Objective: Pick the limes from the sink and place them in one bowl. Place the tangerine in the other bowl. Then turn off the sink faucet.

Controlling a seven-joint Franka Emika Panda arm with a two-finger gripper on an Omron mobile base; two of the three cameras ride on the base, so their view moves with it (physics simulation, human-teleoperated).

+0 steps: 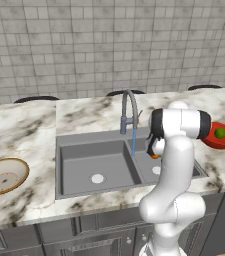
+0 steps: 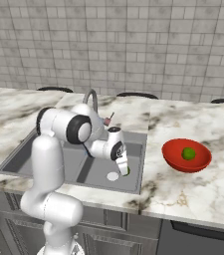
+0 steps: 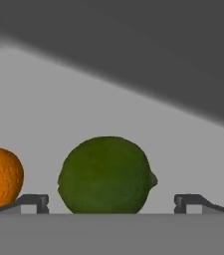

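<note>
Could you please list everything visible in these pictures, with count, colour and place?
sink: one, grey metal, two basins, set in the marble counter.
faucet: one, grey gooseneck, behind the sink, a blue stream running from its spout.
red bowl: one, glossy red, on the counter right of the sink.
lime in the bowl: one, lighter green.
lime in the sink: one, dark green, right basin, between the fingertips.
tangerine: one, orange, right basin beside that lime.
tan bowl: one, tan rim, cream inside, on the counter left of the sink.
counter: one, white-grey marble.
wall: grey tile.
gripper: one, dark fingertips, open, down in the right basin.
</note>
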